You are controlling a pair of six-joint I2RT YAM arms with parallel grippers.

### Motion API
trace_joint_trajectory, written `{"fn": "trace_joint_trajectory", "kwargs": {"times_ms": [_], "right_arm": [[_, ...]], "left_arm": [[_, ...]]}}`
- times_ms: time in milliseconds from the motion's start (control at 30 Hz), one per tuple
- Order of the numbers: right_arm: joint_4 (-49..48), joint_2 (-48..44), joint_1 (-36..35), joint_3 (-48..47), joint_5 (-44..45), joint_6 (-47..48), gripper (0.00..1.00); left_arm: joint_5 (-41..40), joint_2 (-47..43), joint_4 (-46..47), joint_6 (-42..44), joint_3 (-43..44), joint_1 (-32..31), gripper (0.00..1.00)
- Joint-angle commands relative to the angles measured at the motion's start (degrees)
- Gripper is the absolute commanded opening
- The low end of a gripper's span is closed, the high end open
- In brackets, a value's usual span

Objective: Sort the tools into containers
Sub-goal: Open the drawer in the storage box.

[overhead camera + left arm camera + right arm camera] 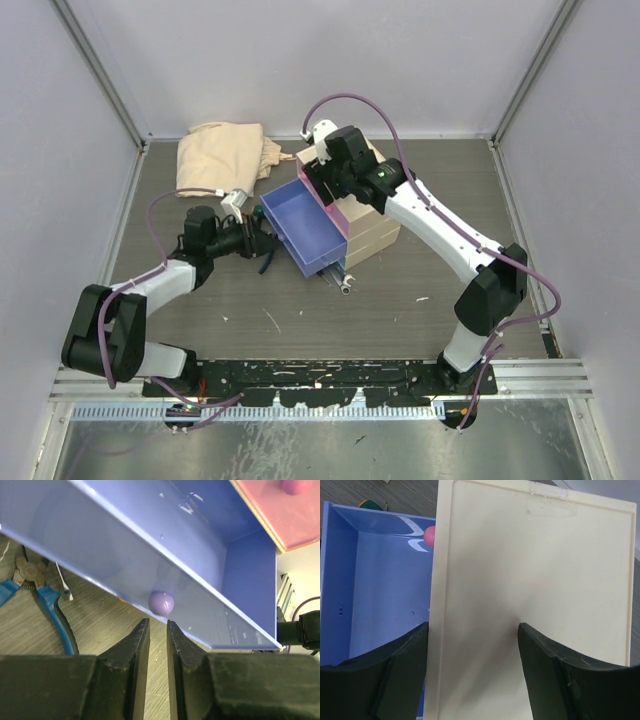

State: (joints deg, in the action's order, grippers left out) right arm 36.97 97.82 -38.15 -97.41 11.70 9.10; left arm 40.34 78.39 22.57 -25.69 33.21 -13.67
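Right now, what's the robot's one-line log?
blue drawer: pulled out | left gripper: narrowly open by its knob | right gripper: open over cream chest | blue-handled pliers: on table

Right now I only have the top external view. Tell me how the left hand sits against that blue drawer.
Observer: Left hand barely open, fingertips just short of the purple knob on the blue drawer, gripping nothing.
Operator: Report what lies near that knob.
Observer: Blue-handled pliers on the table beside the drawer.
Operator: Now the right hand.
Observer: Right hand open above the cream chest, holding nothing.
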Motion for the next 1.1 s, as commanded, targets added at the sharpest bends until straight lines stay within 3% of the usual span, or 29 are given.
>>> {"fn": "trace_joint_trajectory", "kwargs": {"times_ms": [0,133,267,667,1067], "right_arm": [[-1.02,1.32,3.08,-1.58,2.99,0.11,0.72],[-0.87,1.36,3.08,-1.59,2.91,0.34,0.73],[-0.5,1.73,3.15,-1.74,5.05,0.65,0.73],[-0.5,0.12,9.98,-1.39,4.23,1.51,0.73],[-0.5,0.19,15.79,-3.12,-1.08,1.93,0.74]], "left_arm": [[1.38,-1.35,-1.68,0.18,-1.07,0.71,0.26],[2.38,-2.93,0.57,-2.69,-1.69,0.67,0.45],[1.98,-7.85,1.18,-5.45,-3.1,0.72,0.51],[-10.55,-21.85,-15.17,-3.01,-2.67,0.67,0.58],[-15.81,-23.59,-24.84,-3.17,1.23,0.67,0.6]]}}
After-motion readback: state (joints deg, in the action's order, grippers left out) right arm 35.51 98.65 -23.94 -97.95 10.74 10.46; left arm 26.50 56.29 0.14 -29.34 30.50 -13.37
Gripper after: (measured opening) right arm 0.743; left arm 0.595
